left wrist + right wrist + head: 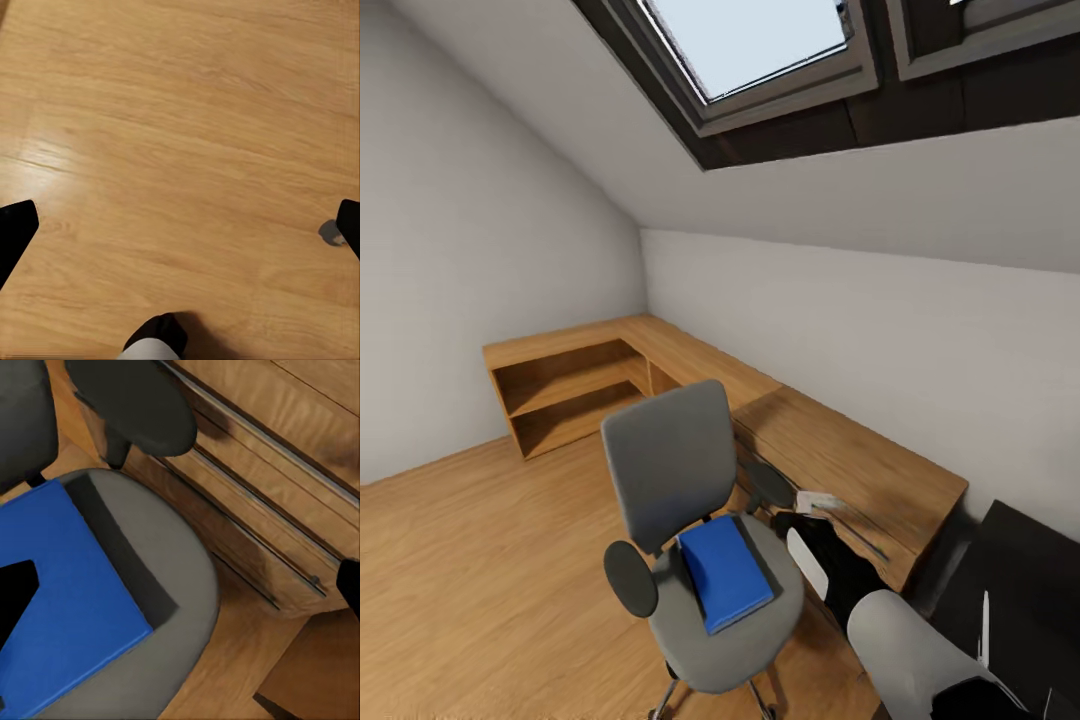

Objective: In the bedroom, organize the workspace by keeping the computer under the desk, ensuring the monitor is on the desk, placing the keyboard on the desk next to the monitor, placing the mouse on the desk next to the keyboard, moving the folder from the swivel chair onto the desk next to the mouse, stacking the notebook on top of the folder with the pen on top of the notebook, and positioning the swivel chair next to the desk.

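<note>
1. Head view: the blue folder point(724, 572) is lying on the swivel chair point(690, 530) seat, awaiting pickup; the right hand point(815, 505) is hovering just beside the chair.
2. Left wrist view: the left hand point(180, 229), fingers apart, is idling over wooden floor point(187, 127).
3. Right wrist view: the right hand point(180, 592), fingers spread wide, is poised above the folder point(67, 600), seemingly lining up a grasp, with the wooden drawer cabinet point(277, 502) beside the chair.

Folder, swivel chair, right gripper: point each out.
folder point(724, 572), head view, middle of its blue cover.
swivel chair point(670, 460), head view, grey backrest.
right gripper point(180, 596), right wrist view, midway between its fingertips.
</note>
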Available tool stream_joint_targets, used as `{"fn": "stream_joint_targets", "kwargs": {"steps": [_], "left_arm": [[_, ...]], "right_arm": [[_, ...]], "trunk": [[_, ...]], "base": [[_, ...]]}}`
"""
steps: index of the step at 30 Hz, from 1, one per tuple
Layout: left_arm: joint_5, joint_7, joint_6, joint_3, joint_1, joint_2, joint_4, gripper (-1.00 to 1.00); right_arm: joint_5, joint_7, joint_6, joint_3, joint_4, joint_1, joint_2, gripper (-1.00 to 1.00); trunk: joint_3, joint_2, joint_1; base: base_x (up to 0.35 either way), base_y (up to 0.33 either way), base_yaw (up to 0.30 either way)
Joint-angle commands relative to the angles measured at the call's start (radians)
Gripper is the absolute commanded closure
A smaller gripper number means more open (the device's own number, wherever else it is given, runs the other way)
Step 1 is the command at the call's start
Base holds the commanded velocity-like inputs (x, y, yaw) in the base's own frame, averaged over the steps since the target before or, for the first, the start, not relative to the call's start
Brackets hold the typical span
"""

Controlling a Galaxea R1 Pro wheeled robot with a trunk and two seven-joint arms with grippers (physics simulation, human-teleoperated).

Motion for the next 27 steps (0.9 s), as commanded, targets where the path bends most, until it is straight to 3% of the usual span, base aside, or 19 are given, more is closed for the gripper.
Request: {"fn": "stream_joint_targets", "kwargs": {"steps": [1, 10, 27], "left_arm": [[0.005, 0.006, -0.002, -0.007, -0.001, -0.006, -0.001, -1.00], [0.007, 0.009, -0.002, -0.005, -0.001, -0.035, -0.001, -1.00], [0.005, 0.000, -0.006, -0.001, -0.001, -0.034, -0.001, -1.00]], "right_arm": [[-0.004, -0.009, 0.004, 0.007, -0.001, -0.001, 0.001, -1.00], [0.007, -0.008, -0.006, 0.007, 0.002, 0.001, 0.003, -1.00], [0.007, -0.008, -0.049, 0.006, 0.011, 0.001, 0.000, -1.00]], "trunk": [[-0.001, -0.001, 0.000], [-0.001, -0.001, 0.000], [-0.007, -0.001, 0.000]], "base": [[0.000, 0.000, 0.276], [0.000, 0.000, 0.276], [0.000, 0.000, 0.238]]}}
